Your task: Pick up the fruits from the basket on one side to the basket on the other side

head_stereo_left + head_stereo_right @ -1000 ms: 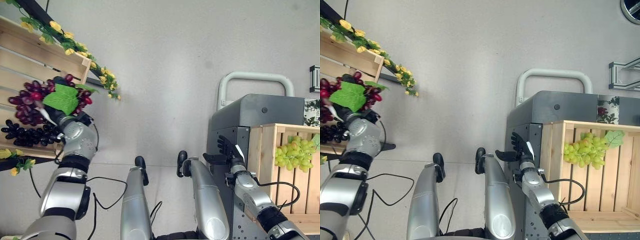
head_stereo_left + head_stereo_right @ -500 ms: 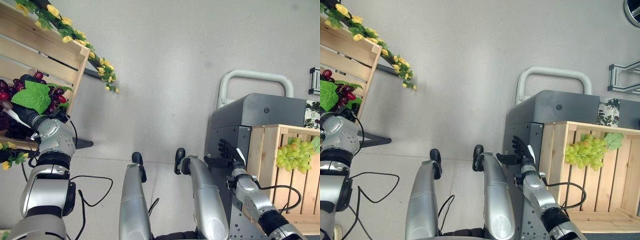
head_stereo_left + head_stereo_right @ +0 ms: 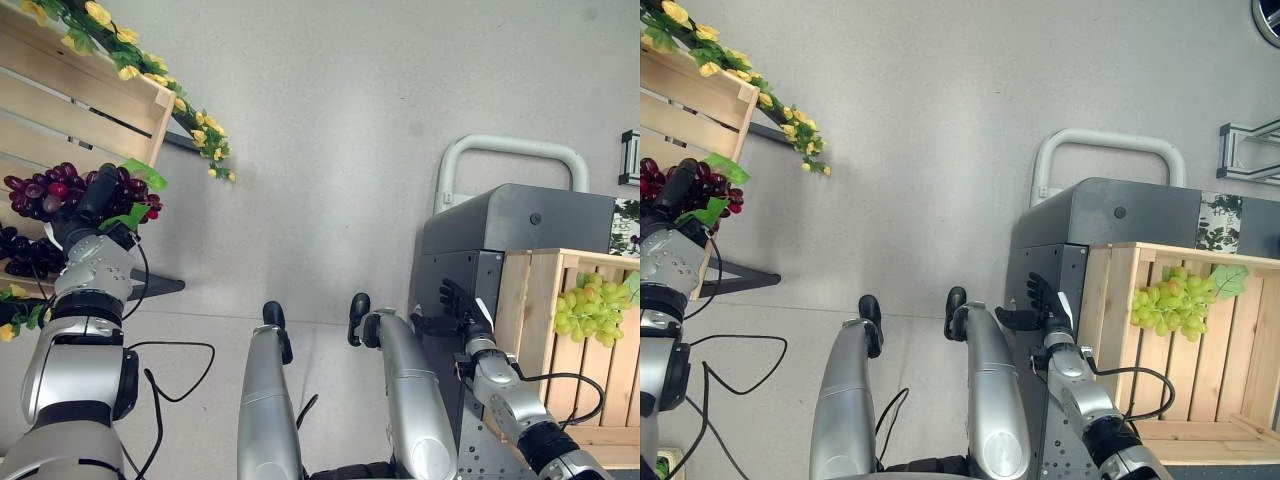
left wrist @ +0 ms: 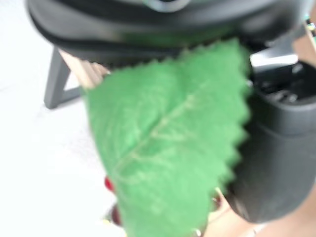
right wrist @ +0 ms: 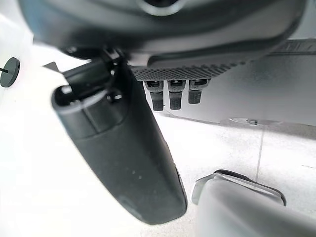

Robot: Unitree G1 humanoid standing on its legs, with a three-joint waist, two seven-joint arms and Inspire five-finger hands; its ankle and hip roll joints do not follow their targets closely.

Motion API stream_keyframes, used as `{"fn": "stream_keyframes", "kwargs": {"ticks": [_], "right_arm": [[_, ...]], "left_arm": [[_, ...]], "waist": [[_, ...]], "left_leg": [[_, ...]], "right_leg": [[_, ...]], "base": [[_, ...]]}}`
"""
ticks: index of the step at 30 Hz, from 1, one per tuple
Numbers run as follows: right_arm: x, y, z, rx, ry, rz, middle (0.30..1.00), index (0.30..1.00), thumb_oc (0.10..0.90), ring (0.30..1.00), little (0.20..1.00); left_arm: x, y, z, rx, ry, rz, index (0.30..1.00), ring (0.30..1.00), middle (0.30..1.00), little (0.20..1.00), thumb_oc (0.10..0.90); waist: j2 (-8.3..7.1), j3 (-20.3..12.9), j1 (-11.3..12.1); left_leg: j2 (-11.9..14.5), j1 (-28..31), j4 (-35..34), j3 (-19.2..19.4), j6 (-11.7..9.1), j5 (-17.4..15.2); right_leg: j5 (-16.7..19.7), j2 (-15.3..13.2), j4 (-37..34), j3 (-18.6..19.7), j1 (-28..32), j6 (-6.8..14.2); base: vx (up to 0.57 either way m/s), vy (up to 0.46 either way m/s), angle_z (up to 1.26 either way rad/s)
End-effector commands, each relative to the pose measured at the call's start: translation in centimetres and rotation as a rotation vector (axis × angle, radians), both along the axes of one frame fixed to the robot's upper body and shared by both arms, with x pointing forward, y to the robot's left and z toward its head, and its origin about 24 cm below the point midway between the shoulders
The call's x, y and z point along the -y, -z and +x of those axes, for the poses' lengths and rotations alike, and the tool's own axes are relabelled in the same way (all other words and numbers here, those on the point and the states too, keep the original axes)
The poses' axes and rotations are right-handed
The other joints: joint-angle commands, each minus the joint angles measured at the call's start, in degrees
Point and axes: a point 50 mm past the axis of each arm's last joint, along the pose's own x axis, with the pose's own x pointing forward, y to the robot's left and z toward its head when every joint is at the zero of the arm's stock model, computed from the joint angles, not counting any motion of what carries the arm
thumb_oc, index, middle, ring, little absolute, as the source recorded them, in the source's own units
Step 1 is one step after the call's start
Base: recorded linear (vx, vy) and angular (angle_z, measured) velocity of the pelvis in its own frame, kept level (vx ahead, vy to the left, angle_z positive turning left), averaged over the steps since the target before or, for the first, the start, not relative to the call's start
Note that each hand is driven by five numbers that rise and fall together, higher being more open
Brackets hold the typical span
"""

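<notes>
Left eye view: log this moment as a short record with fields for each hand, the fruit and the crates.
left hand: opening, letting go of red grapes, at left crate
right hand: open, empty, beside right crate
green grapes: in right crate
dark grapes: in left crate, below the red ones
leaf: green, on the red bunch

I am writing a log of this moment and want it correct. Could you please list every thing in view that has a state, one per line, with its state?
Left hand: opening, letting go of the red grape bunch.
Red grape bunch: lying in the left crate.
Dark grape bunch: lying in the left crate.
Green grape bunch: lying in the right crate.
Right hand: open, holding nothing.
</notes>
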Motion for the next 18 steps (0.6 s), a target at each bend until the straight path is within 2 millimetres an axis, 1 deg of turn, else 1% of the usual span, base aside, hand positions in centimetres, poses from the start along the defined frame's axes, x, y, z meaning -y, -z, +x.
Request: {"fn": "stream_keyframes", "kwargs": {"ticks": [1, 6, 9, 11, 15, 17, 18], "right_arm": [[0.9, -1.5, -0.3, 0.112, 0.025, 0.029, 0.9, 0.9, 0.8, 0.9, 0.9], [0.4, -1.7, -0.2, 0.131, 0.008, 0.022, 0.9, 0.9, 0.8, 0.9, 0.9], [0.0, -1.8, 0.0, 0.142, 0.01, 0.026, 0.9, 0.9, 0.8, 0.9, 0.9], [0.0, -1.8, 0.0, 0.143, 0.009, 0.027, 0.9, 0.9, 0.8, 0.9, 0.9], [-0.1, -1.6, 0.0, 0.136, 0.0, 0.02, 0.9, 0.9, 0.8, 0.9, 0.9], [-0.3, -1.5, -0.1, 0.131, -0.007, 0.017, 0.9, 0.9, 0.8, 0.9, 0.9], [-0.3, -1.5, -0.1, 0.13, -0.007, 0.017, 0.9, 0.9, 0.8, 0.9, 0.9]], "left_arm": [[-3.5, -6.1, -1.8, 0.138, -0.133, 0.122, 0.9, 0.9, 0.9, 0.9, 0.8], [-3.9, -6.5, -2.1, 0.177, -0.213, 0.093, 0.9, 0.9, 0.9, 0.9, 0.8], [-4.3, -6.5, -2.6, 0.25, -0.301, 0.0, 0.9, 0.9, 0.9, 0.9, 0.8], [-4.5, -6.1, -2.8, 0.285, -0.323, -0.073, 0.9, 0.9, 0.9, 0.9, 0.8], [-4.7, -4.6, -3.0, 0.387, -0.364, -0.285, 0.9, 0.9, 0.9, 0.9, 0.8], [-4.6, -3.7, -3.1, 0.405, -0.373, -0.353, 0.9, 0.9, 0.9, 0.9, 0.8], [-4.6, -3.6, -3.1, 0.404, -0.374, -0.353, 0.9, 0.9, 0.9, 0.9, 0.8]], "waist": [[1.46, -0.72, -0.44], [1.34, -0.72, -0.42], [1.02, -0.72, -0.33], [0.9, -0.72, -0.36], [0.77, -0.72, -0.36], [0.89, -0.73, -0.35], [0.9, -0.73, -0.38]], "left_leg": [[-4.64, 6.34, -4.48, 7.63, 8.34, 0.35], [-4.49, 8.21, -4.81, 7.71, 8.29, 0.25], [-4.2, 9.8, -4.36, 7.68, 8.22, -0.2], [-4.12, 10.64, -4.07, 7.56, 8.14, -0.44], [-3.81, 13.24, -3.41, 7.47, 8.1, -1.14], [-3.86, 14.67, -3.56, 7.28, 8.07, -1.19], [-3.87, 14.76, -3.61, 7.28, 8.06, -1.19]], "right_leg": [[2.0, 2.69, -2.74, 5.44, 5.48, 0.62], [1.46, 2.71, -2.91, 5.08, 7.35, 0.34], [0.74, 2.63, -2.59, 4.63, 9.1, 0.01], [0.39, 2.59, -2.49, 4.5, 10.05, -0.13], [-0.5, 2.15, -2.06, 4.29, 12.75, -0.41], [-0.71, 1.96, -2.13, 4.37, 14.09, -0.45], [-0.71, 1.96, -2.17, 4.37, 14.18, -0.45]], "base": [[0.0, 0.0, 0.0], [-0.02, -0.047, 0.0], [-0.03, -0.067, 0.01], [-0.01, -0.037, -0.01], [0.0, -0.018, -0.01], [0.01, -0.017, 0.01], [0.0, 0.0, 0.0]]}}
